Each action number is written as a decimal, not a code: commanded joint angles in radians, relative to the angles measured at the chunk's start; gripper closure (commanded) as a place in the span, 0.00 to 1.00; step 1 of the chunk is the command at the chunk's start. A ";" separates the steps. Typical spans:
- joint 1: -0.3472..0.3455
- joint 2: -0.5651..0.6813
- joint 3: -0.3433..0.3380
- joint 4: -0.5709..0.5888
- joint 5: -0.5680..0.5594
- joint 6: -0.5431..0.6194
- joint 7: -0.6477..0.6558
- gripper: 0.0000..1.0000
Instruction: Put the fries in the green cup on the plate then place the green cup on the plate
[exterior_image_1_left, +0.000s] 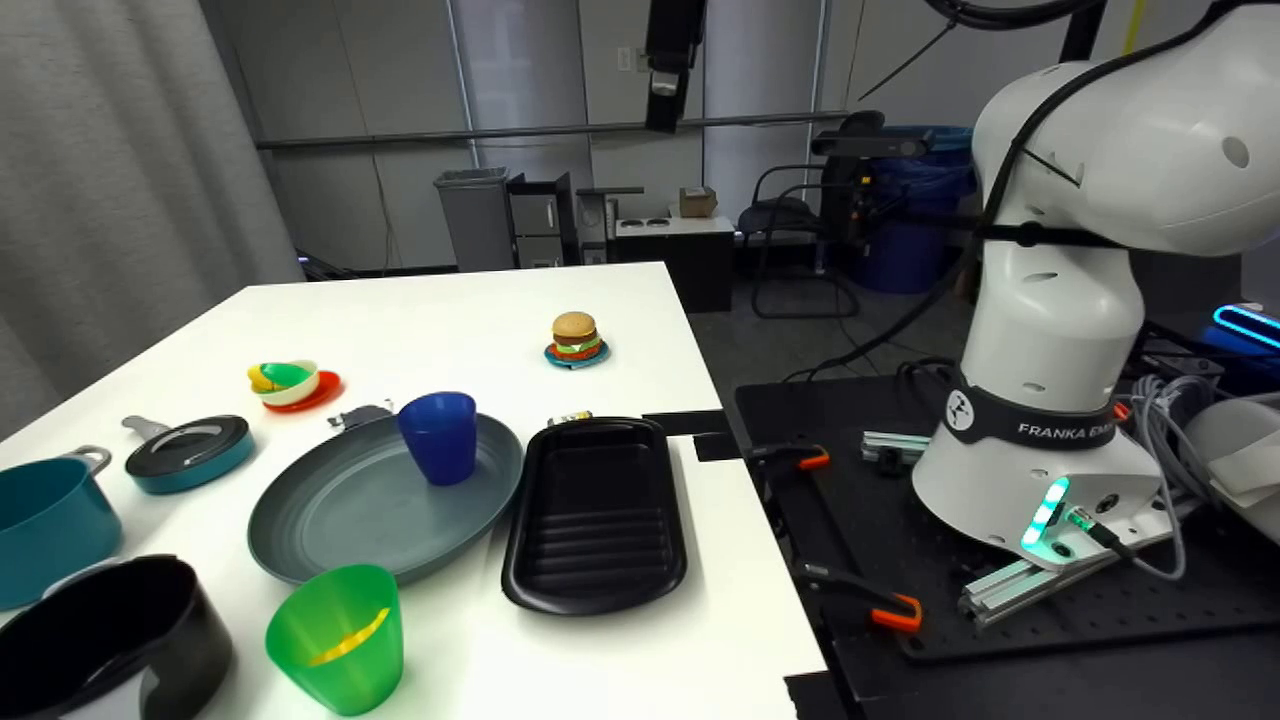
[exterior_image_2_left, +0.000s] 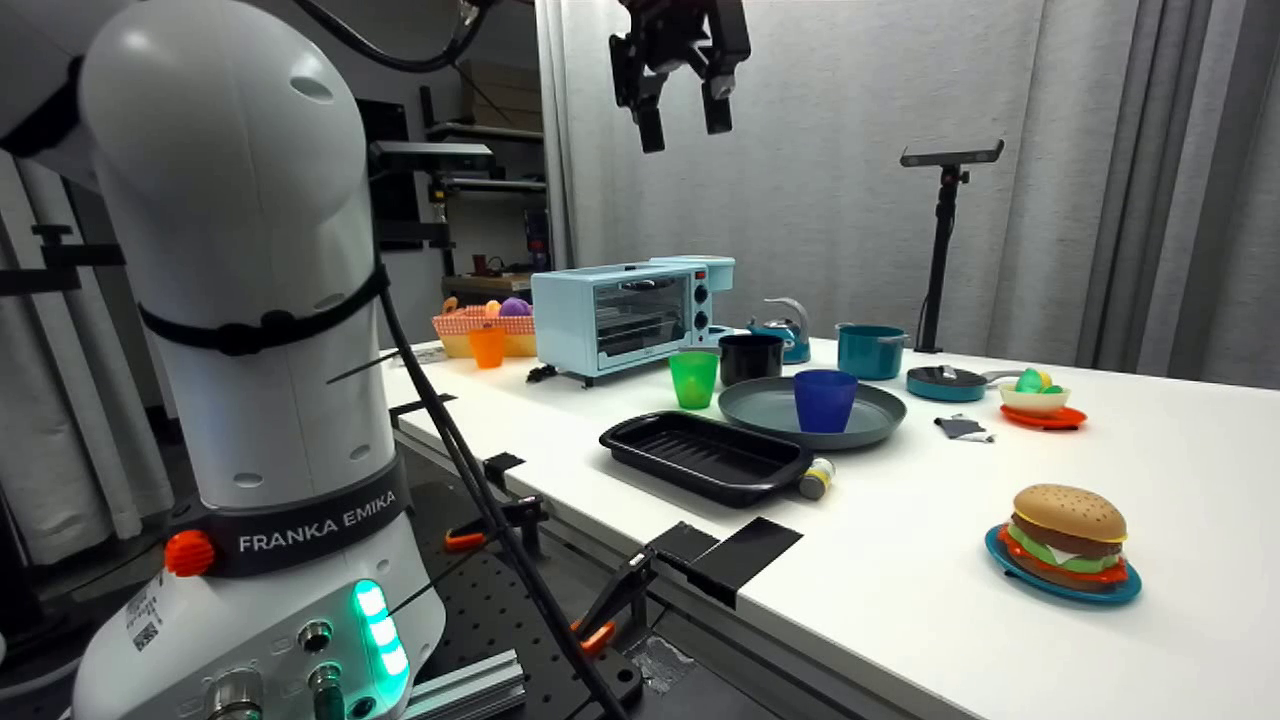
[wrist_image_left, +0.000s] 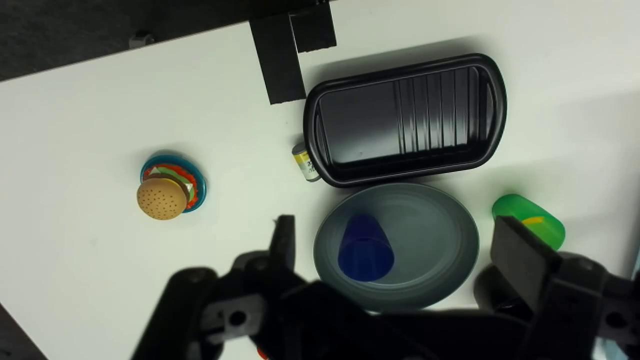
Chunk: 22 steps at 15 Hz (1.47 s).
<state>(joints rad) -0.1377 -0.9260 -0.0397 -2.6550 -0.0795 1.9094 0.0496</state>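
The lime-green cup (exterior_image_1_left: 375, 660) stands upright on the table beside the plate; it also shows in an exterior view (exterior_image_2_left: 693, 380) and the wrist view (wrist_image_left: 512, 205). Yellow fries (exterior_image_1_left: 350, 640) lie inside it and show in the wrist view (wrist_image_left: 533, 220); how many, I cannot tell. The grey-blue plate (exterior_image_1_left: 330, 520) carries an upright dark blue cup (exterior_image_1_left: 437, 440), seen too in the wrist view (wrist_image_left: 365, 257). My gripper (exterior_image_2_left: 684, 122) is open and empty, high above the table. In the wrist view its fingers (wrist_image_left: 395, 222) frame the plate, and one finger partly hides the green cup.
A black ridged tray (exterior_image_1_left: 595, 520) lies against the plate's side, with a small can (exterior_image_2_left: 817, 478) at its end. A black pot (exterior_image_2_left: 751, 358), teal pot (exterior_image_2_left: 870, 350) and teal pan (exterior_image_2_left: 945, 384) stand behind. A toy burger (exterior_image_2_left: 1068, 530) sits apart. A toaster oven (exterior_image_2_left: 630, 315) stands farther off.
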 joint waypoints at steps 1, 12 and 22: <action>0.006 0.004 -0.004 0.003 -0.006 -0.002 0.004 0.00; 0.061 0.141 0.019 0.009 0.013 0.001 -0.019 0.00; 0.227 0.372 0.099 0.033 0.124 0.047 -0.030 0.00</action>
<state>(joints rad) 0.0533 -0.6361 0.0467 -2.6502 0.0015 1.9190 0.0393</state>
